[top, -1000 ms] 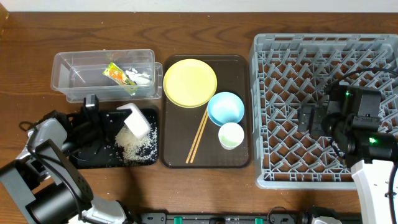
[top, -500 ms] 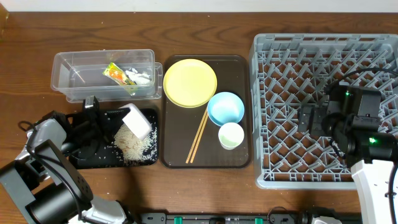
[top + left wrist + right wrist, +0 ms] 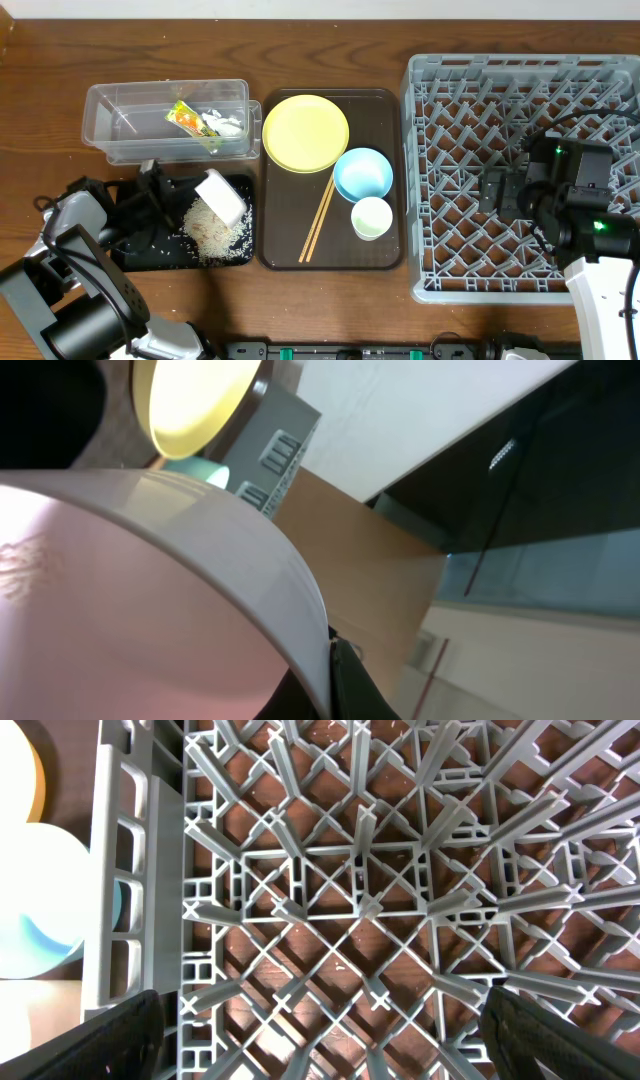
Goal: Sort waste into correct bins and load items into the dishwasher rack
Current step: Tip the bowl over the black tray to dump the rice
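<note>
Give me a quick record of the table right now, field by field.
left gripper: shut on white bowl, tipped over black tray
rice: heaped in black tray
clear tub: snack wrapper, paper scraps
brown serving tray: yellow plate, light blue bowl, cup, chopsticks
right gripper: open, above dishwasher rack

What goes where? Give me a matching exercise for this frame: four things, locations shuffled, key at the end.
Things:
1. wrapper
2. rice
3. chopsticks
4. white bowl

Places:
a. in the left gripper, tilted
b. in the clear tub
c. on the brown tray
d. in the black tray

Pairs: 1-b, 2-d, 3-c, 4-a
</note>
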`<state>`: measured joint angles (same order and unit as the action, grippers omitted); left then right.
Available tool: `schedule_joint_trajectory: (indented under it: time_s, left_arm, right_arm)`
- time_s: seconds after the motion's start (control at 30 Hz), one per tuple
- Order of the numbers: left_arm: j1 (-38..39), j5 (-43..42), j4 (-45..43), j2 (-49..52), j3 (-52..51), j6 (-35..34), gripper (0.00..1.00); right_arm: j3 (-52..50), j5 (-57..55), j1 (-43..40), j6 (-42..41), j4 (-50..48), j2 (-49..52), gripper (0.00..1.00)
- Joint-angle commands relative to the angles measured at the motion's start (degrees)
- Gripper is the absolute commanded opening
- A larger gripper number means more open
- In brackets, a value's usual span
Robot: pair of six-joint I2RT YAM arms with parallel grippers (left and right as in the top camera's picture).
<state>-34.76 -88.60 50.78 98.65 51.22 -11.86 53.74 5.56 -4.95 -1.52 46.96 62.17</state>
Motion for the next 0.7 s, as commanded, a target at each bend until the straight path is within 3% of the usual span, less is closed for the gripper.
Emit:
schedule_joint_trajectory:
  time_s: [0.0,0.13,0.33,0.67]
  left_arm:
    - [-0.3,-1.5,-5.0,0.3,-0.1,6.7,0.06]
    - [-0.3,-1.5,-9.1,0.3,-0.1,16.0,0.06]
    - [-0.3,-1.5,-9.3,0.2,-0.1,7.7,0.06]
    - [0.1,-1.5,-10.2,-0.3,0.0,8.7,0.06]
  right_arm:
    - [1.4,-0.2,1.6,-0.6,0.2,-0.4,0.99]
    - [1.4,-0.2,1.6,-0.6,0.2,-0.4,0.99]
    - [1.4,-0.2,1.6,-0.6,0.2,-0.4,0.99]
    - [1.4,-0.2,1.6,-0.6,0.2,-0.4,0.99]
